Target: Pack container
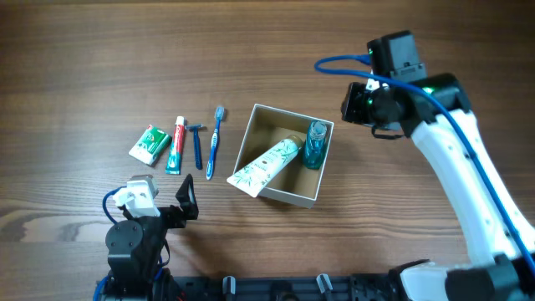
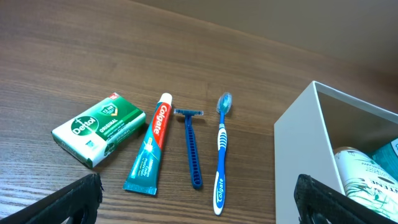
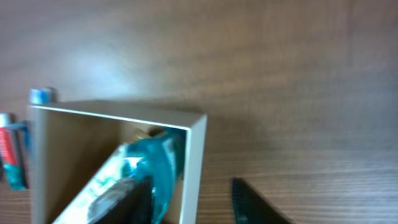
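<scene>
Mid-pack: box (image 1: 291,197) sits mid tabletop (image 1: 84,50) w/ tube (image 1: 266,164) & bottle (image 1: 315,144) inside. Soap (image 1: 150,143), toothpaste (image 1: 175,145), razor (image 1: 198,146), toothbrush (image 1: 214,142) lie outside, to its left. Left fingers (image 2: 74,199) wide, empty; right fingers (image 3: 255,202) apart, empty. Next, I reckon: right grips box's edge & straightens it

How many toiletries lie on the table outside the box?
4, in a row left of the box: soap farthest left, then toothpaste, razor, and toothbrush nearest the box. None appears hidden.
</scene>
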`<act>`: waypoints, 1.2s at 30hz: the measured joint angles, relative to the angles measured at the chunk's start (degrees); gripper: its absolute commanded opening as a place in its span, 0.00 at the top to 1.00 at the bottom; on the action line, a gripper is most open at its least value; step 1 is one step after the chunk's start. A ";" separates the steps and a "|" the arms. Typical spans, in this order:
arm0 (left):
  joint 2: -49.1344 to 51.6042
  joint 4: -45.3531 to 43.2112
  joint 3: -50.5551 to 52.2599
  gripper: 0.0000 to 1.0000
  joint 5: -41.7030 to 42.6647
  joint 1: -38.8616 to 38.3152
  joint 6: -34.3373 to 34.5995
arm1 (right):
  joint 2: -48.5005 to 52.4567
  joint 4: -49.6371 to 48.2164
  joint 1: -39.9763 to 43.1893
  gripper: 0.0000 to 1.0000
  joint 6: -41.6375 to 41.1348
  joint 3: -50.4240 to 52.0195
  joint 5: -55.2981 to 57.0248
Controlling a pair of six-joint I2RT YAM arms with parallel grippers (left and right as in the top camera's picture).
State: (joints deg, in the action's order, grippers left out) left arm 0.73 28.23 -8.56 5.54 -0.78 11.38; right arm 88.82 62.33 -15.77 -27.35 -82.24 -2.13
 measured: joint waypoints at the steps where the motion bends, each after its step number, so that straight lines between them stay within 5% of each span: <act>1: 0.00 0.00 0.00 0.00 0.00 0.00 0.00 | 0.98 -0.02 0.04 0.65 -0.11 0.70 -0.31; 10: 0.00 0.00 0.00 0.00 0.02 0.00 0.00 | 11.19 -1.88 0.09 0.65 -0.04 2.08 -5.40; 16: 0.00 0.00 0.00 0.00 0.02 0.00 0.00 | 14.05 -2.34 0.09 0.82 0.37 2.08 -6.84; 21: 0.00 0.00 0.00 0.00 0.00 0.00 0.00 | 14.12 -4.15 0.09 0.83 1.03 2.08 -6.56; 26: 0.00 0.00 0.00 0.00 0.00 0.00 0.02 | 14.14 -8.72 0.07 0.95 1.66 2.23 -6.43; 36: 0.00 0.00 0.00 0.00 0.00 0.00 0.00 | 16.24 -15.74 0.09 0.96 1.73 1.79 -6.69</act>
State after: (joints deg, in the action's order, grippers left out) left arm 0.73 28.23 -8.56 5.54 -0.78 11.38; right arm 105.06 46.59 -15.68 -25.63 -80.44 -8.82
